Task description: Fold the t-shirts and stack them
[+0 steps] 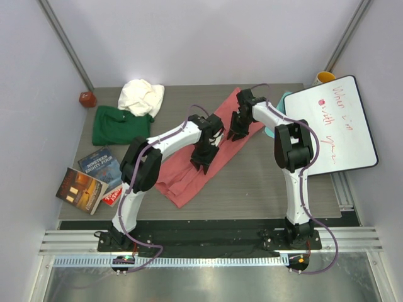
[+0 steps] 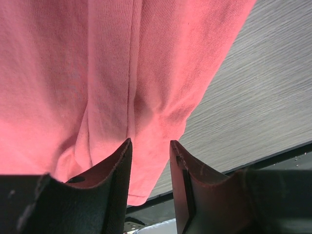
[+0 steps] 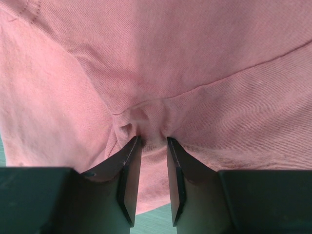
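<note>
- top external view: the salmon-pink t-shirt (image 1: 182, 182) lies diagonally across the middle of the table (image 1: 271, 182), under both arms.
- left gripper (image 2: 150, 142): jaws partly closed over a fold of the pink cloth. it is not pinched; there is a clear gap between the jaws.
- right gripper (image 3: 153, 139): jaws set narrow, clamped on a puckered fold of the same shirt.
- dark green t-shirt (image 1: 119, 124): folded, far left of the table.
- cream-white t-shirt (image 1: 141, 96): crumpled, overlapping the green one's far edge.
- books (image 1: 91, 179): at the table's left edge.
</note>
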Robot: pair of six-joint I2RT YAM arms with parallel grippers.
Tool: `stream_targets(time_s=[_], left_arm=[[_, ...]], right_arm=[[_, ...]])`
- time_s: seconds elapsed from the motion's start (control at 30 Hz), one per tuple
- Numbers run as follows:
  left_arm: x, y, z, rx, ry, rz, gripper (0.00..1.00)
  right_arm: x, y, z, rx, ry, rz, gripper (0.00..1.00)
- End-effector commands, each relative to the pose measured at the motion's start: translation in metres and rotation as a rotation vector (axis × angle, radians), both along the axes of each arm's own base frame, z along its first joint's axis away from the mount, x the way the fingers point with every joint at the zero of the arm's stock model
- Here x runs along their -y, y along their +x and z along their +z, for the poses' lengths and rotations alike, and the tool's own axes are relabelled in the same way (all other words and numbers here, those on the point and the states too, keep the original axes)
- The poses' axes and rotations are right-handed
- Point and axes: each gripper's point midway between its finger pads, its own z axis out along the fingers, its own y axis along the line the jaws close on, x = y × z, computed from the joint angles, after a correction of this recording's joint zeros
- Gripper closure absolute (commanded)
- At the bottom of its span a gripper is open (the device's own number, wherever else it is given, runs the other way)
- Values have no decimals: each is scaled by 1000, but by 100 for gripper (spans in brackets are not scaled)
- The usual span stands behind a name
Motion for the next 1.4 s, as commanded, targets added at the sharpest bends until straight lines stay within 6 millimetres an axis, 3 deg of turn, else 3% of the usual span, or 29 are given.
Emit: stream_targets(time_s=[0.0,0.47,0.83,1.37], left_arm=[[7,0,-6,-5,-24,-7,63],[-6,-2,-33,0,39,-4,65],[-37,33,-11,163,116,64,66],[-77,58,-3,210,185,155,66]], right_arm=[[2,-4,-9,-4,-19,1,67],[0,-4,-9,-9,-8,-3,67],[2,-11,-19,-39,-17,14,67],[6,-25,-33,-78,-30,49,68]])
